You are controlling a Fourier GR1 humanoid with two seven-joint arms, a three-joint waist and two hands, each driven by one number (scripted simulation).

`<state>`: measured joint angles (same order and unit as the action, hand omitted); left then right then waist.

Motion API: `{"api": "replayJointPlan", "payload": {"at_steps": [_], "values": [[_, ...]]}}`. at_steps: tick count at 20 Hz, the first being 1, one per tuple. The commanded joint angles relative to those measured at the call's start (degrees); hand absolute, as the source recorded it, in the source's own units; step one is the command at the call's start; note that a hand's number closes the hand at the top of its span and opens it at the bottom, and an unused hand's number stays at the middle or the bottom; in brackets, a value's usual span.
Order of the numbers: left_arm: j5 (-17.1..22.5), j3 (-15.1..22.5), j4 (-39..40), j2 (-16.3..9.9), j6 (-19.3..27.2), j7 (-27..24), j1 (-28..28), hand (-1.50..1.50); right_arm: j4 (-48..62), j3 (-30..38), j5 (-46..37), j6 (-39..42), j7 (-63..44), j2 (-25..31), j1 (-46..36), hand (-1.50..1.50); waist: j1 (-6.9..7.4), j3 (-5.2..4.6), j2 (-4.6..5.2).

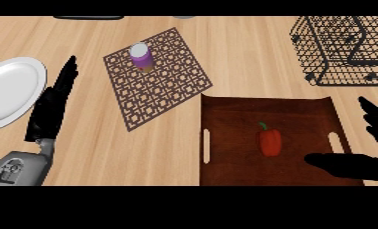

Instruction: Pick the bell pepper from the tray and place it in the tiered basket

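While lying on the brown tray (pixel 221 123), red bell pepper (pixel 270 142) untouched, stem pointing away, at about the tray's middle.

Just right of it, reaching over the tray's near right corner: right hand (pixel 347 165), thumb pointing toward the pepper, fingers spread apart above by the tray's right edge, holding nothing. Beyond the tray, at the far right of the counter: black wire tiered basket (pixel 336 48), well apart from the pepper. Left of the tray: dark lattice mat (pixel 170 83) set at a slant, bearing a small upright bottle (pixel 141 57) with purple body and white cap. Farther left: left hand (pixel 52 105), fingers straight and together, resting beside a white plate (pixel 15 88) at the left edge.
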<state>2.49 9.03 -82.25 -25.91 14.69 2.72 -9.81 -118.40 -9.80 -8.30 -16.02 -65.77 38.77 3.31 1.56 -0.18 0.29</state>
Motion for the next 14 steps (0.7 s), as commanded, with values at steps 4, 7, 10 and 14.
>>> {"api": "replayJointPlan", "payload": {"at_steps": [4,7,10,14], "values": [[0.79,-1.53,0.13,0.03,-1.66,-2.68,2.40,0.00,6.04,-1.91,3.44,5.10,-16.55,-1.50,-9.94,-1.50,-0.11,0.03,-0.11],[-1.85,0.27,-1.29,1.77,0.81,0.76,0.18,0.00,7.48,-6.59,-0.78,4.13,-19.15,-4.35,-11.73,-1.50,-0.46,0.07,-0.23],[-0.90,-1.59,2.74,1.69,-0.50,-0.79,-0.28,0.00,11.11,-9.19,-2.33,3.41,-17.20,-7.48,-11.87,-1.50,-0.82,0.07,-0.13],[-1.39,-2.21,2.29,1.16,-1.18,-0.45,-0.67,0.00,13.83,-10.26,-3.80,4.67,-17.15,-8.90,-13.37,-1.50,-0.99,0.09,-0.18]]}}
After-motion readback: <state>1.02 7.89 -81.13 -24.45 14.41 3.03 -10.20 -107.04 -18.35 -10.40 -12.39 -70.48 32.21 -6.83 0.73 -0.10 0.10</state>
